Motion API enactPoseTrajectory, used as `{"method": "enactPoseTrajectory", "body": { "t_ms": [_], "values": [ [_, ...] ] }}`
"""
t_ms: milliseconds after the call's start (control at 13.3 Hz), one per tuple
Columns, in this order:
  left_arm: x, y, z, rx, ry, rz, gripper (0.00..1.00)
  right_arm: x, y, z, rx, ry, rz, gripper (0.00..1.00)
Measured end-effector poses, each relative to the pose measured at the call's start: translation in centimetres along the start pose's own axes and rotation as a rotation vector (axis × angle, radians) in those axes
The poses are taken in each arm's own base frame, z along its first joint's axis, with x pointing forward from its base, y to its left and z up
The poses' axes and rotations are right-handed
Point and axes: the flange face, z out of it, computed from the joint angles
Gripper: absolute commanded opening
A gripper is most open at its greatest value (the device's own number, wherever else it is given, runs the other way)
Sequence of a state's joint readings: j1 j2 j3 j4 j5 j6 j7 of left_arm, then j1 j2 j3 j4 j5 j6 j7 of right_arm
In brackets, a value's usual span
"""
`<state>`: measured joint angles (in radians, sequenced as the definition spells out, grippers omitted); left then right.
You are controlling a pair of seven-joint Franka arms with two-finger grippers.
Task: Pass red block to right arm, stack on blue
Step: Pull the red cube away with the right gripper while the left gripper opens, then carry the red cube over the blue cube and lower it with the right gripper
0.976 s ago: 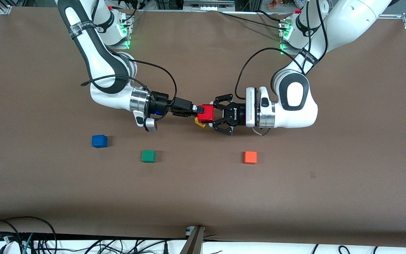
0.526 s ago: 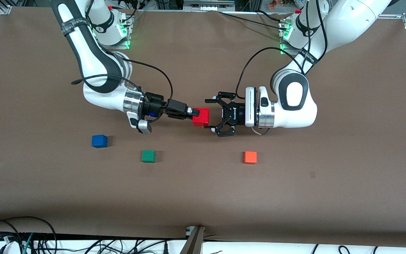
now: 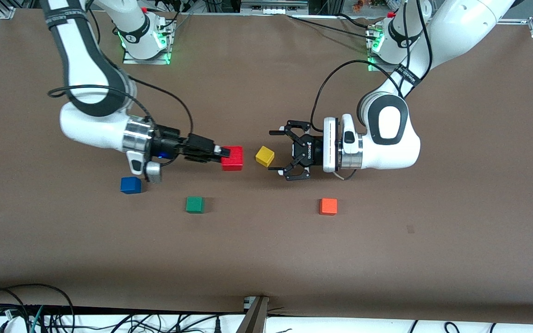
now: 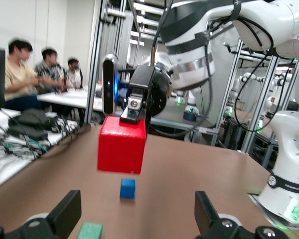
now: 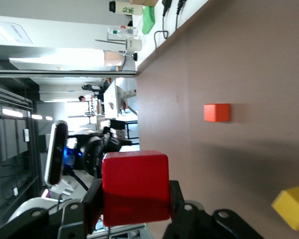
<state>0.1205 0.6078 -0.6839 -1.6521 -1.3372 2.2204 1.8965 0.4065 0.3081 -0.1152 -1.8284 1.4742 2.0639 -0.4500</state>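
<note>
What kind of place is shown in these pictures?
Probably a robotics laboratory: two white robot arms work over a brown table with small coloured cubes, and metal equipment racks stand around.

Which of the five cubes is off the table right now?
The red block, clamped in the right gripper; blue, green, orange and yellow all sit on the table.

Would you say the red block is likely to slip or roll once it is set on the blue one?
The red block, shut in the right end effector, looks rigid with flat faces, so rolling seems unlikely. The blue cube looks the same size, so a poorly centred placement could tip.
</note>
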Motion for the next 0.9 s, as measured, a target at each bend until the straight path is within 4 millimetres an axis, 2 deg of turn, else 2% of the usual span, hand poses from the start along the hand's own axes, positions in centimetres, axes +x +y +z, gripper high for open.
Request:
{"method": "enactPoseTrajectory", "body": {
  "t_ms": [225, 451, 601, 901],
  "values": [
    [1.4, -0.8, -1.3, -0.006, -0.154, -0.1, 1.0, 1.5, 2.9, -7.7, -0.135, -0.083, -0.037, 0.0],
    [1.6, -1.0, -1.5, 0.002, -0.262, -0.167, 1.0, 1.6, 5.1, -14.3, -0.319, -0.151, -0.066, 0.0],
    [1.5, -0.9, -1.5, 0.01, -0.321, -0.201, 1.0, 1.5, 6.1, -17.1, -0.45, -0.183, -0.088, 0.0],
    [3.5, -0.3, -2.0, 0.071, -0.436, -0.278, 1.0, 1.4, 7.3, -20.3, -0.686, -0.247, -0.118, 0.0]
  ]
}}
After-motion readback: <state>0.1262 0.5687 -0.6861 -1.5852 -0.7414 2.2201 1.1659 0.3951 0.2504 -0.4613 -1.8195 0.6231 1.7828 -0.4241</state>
